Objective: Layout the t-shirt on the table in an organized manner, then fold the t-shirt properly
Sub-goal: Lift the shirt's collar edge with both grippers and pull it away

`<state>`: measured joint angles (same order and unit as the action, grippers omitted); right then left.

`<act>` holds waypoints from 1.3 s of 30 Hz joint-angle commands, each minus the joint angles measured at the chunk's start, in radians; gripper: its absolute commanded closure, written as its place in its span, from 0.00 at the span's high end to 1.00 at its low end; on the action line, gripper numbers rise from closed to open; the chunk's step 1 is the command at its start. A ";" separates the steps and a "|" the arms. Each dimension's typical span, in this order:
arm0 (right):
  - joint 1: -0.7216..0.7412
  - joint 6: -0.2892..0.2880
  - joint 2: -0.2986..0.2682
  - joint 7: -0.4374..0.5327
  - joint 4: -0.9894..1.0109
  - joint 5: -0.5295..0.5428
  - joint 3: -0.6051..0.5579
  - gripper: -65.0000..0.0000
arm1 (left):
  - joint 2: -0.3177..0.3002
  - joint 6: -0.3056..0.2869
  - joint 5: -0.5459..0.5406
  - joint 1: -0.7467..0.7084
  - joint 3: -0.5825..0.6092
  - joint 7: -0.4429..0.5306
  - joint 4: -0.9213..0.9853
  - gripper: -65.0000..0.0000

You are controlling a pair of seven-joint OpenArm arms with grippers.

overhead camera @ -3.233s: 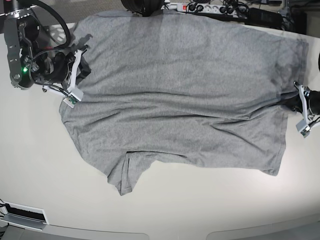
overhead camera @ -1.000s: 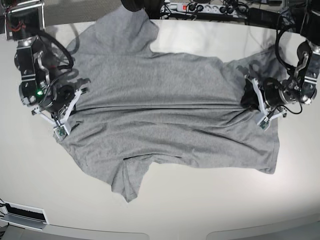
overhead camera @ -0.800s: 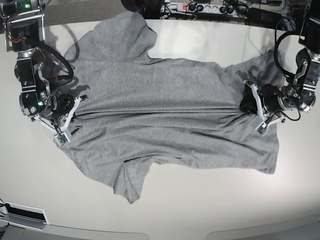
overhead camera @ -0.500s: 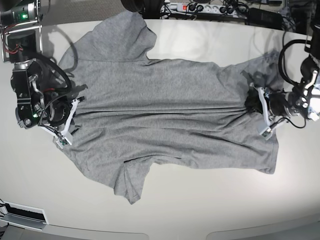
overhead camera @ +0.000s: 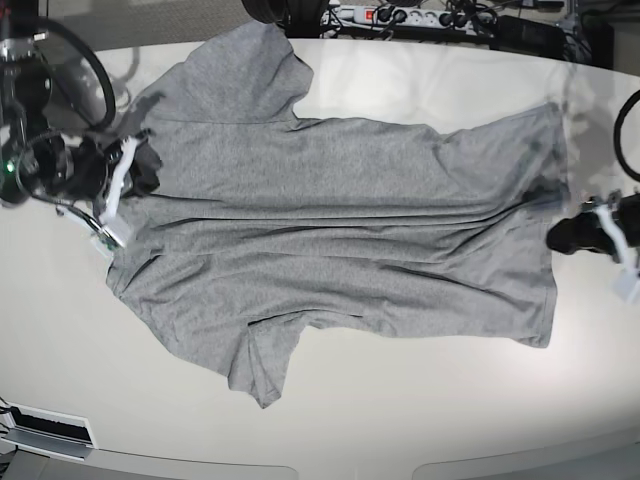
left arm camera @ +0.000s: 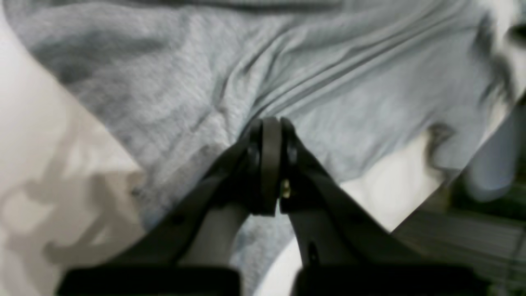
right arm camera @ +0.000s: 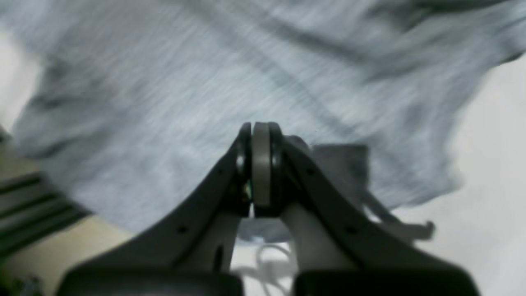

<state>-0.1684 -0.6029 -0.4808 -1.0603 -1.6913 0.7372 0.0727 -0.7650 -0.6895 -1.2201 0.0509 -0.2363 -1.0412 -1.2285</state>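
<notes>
Left claw (left arm camera: 267, 135) first: black jaws pressed together, heather-grey cotton t-shirt (overhead camera: 330, 220) rumpled below the tips in the left wrist view, pleats running through the cloth. Holding nothing, raised clear of the cloth's edge. In the base view, same left claw (overhead camera: 572, 236) sitting on that view's right, just at the shirt's right-hand border, fabric running away from it toward the middle.

Over to the right claw (right arm camera: 259, 142): jaws together too, grey cloth spread beyond the tips and blurred with motion, a small pale tag just beside the right finger. Empty as well, raised above the shirt. In the base view, right claw (overhead camera: 130, 170) on that view's left, at the shirt's left border, below the upper sleeve.

Outward now: shirt lying flat-ish on the glossy off-white curved-edged desk (overhead camera: 420, 400), long axis running straight from one claw to the other, long creases strung along that line between them. One sleeve fanned toward the far edge at upper left, the other trailing toward the near edge at lower left, its tip well apart from either claw. No lettering visible, so print side presumably down.

Key relation for the coming move: each claw at an opposite end of the long axis, cloth lying inward from both. Spreading calls for pulling apart along that line; near-side wrinkles and lower sleeve closer to the right claw.
</notes>
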 commanded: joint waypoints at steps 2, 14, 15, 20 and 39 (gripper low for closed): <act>-0.044 0.018 -0.007 0.018 -0.051 0.049 0.084 0.00 | -0.004 -0.009 -0.070 -0.051 -0.133 -0.035 -0.010 0.00; -0.272 -0.044 0.219 -0.028 -0.066 0.127 0.447 0.22 | 0.105 -0.009 -0.153 -0.379 -0.526 -0.077 -0.010 0.00; -0.278 -0.023 0.229 -0.013 -0.064 0.095 0.447 0.37 | 0.109 -0.009 -0.154 -0.395 -0.525 -0.073 -0.010 0.00; -0.283 0.044 0.237 0.103 0.022 -0.007 0.444 0.65 | 0.160 -0.009 -0.111 -0.420 -0.525 -0.059 -0.010 0.10; -0.127 -0.095 0.237 0.019 0.460 0.203 0.444 0.43 | 0.203 -0.009 -0.068 -0.419 -0.525 -0.029 -0.010 0.35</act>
<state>-0.2901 -0.7074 -0.2348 -1.0176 -1.2282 0.9691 0.5144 -0.5392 -0.6899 -1.2644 -0.3683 -0.7525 -1.0878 -1.2243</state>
